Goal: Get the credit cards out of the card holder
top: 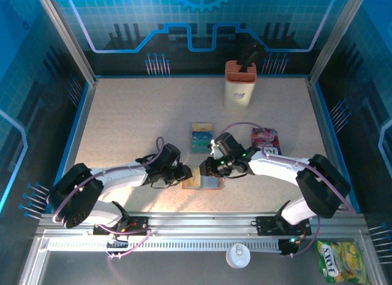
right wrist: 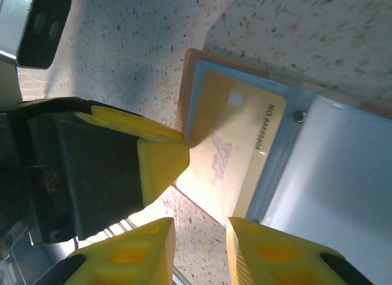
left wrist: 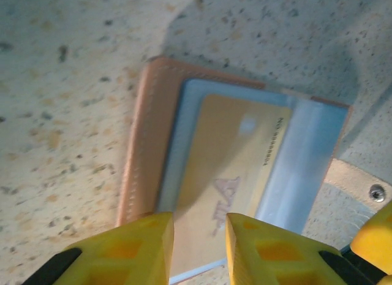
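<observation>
Closest to the lens are the yellow tips of the left gripper [left wrist: 199,242], its jaws narrowed to a slim gap with the near end of the orange card [left wrist: 226,174] running right down into it. Looks lined up to pinch that end and slide the card out, but honestly I can't tell if it's actually biting or just straddling.

The card sits tucked in the grey-blue pocket [left wrist: 306,162] of the holder [left wrist: 150,144], which lies opened flat on the table [left wrist: 61,113], toward the near side and between the two arms. From the other wrist you can see one left tip touching the card's edge, so my guess is it's working that edge free.

Right gripper [right wrist: 200,248] hangs just beside the holder, jaws part open with bare table showing through the gap and nothing in them. It's probably there to stop the holder sliding along.

Further back a few teal cards [top: 201,138] lie on the table, apart from the holder, so the orange one seems to be what's left.
</observation>
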